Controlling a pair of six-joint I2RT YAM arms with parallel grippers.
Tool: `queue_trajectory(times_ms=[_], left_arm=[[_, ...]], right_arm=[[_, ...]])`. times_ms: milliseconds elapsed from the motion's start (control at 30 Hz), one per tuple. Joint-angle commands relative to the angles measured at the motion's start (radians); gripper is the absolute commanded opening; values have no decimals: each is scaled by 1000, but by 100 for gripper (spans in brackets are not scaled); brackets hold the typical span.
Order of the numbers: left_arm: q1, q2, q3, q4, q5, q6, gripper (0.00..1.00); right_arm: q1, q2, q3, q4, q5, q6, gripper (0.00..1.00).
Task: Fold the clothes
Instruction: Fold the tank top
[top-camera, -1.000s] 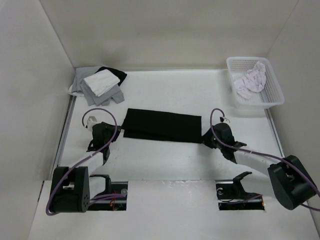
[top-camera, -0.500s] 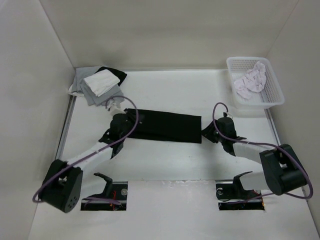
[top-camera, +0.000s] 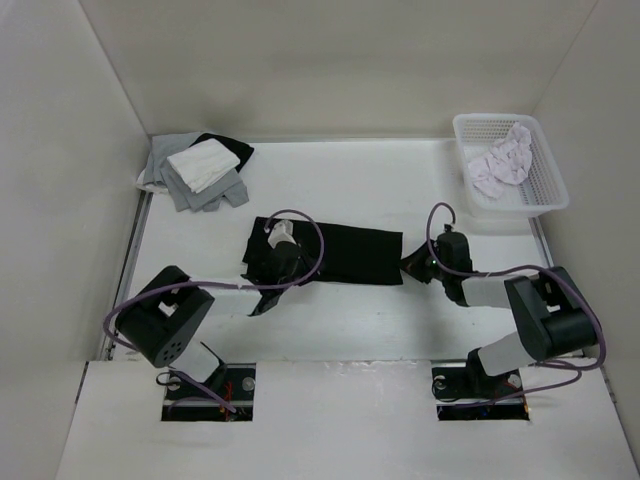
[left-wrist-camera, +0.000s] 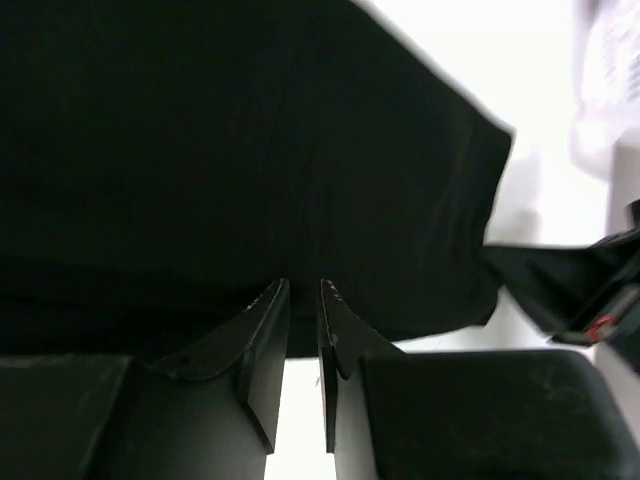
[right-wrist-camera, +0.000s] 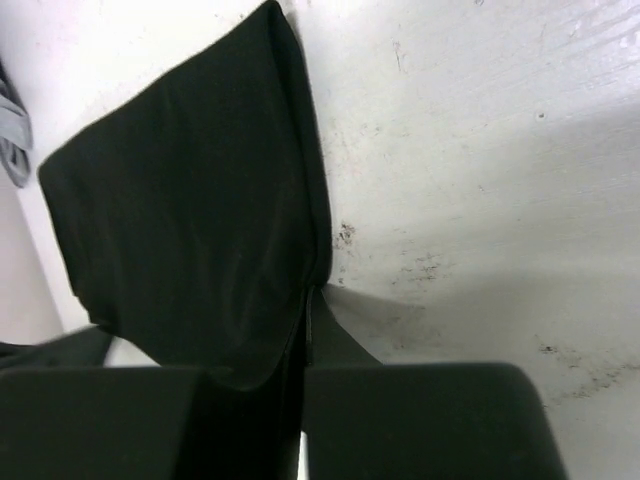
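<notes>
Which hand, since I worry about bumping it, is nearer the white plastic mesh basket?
Right. The right hand pinches the black T-shirt's end, short of the basket and slightly to its left. The left hand is at the shirt's near edge, much farther left.

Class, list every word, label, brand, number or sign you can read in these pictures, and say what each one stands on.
No readable text in any view.
black T-shirt: plain, no print or label showing.
white basket: no label showing.
pile of garments: no print showing.
small red mark at the right edge of the left wrist view: too blurred to read.
</notes>
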Motion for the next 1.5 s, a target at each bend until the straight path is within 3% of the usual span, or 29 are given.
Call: queue_trajectory(times_ms=[0, 200, 400, 500, 667, 833, 1067, 1233, 1467], left_arm=[[-26, 39, -19, 70, 6, -33, 16], [-100, 135, 4, 44, 22, -73, 15], [-208, 118, 13, 67, 39, -139, 14], [-238, 14, -28, 64, 22, -159, 14], [-236, -303, -132, 0, -36, -168, 15], [-160, -623, -168, -239, -99, -127, 16], [60, -950, -219, -474, -23, -93, 17], [175, -1026, -215, -522, 60, -70, 17], [346, -1074, -212, -542, 141, -44, 17]], right_arm=[[-22, -41, -25, 98, 14, 33, 0], [-70, -254, -73, -37, 65, -6, 0], [-58, -541, 1, -354, 221, -106, 0], [-50, -638, 35, -447, 238, -123, 0], [33, -690, 163, -579, 272, -186, 0], [275, -569, 335, -646, 421, -261, 0], [562, -260, 573, -723, 605, -313, 0], [686, -19, 797, -763, 651, -326, 0], [752, 355, 1084, -806, 604, -300, 1]])
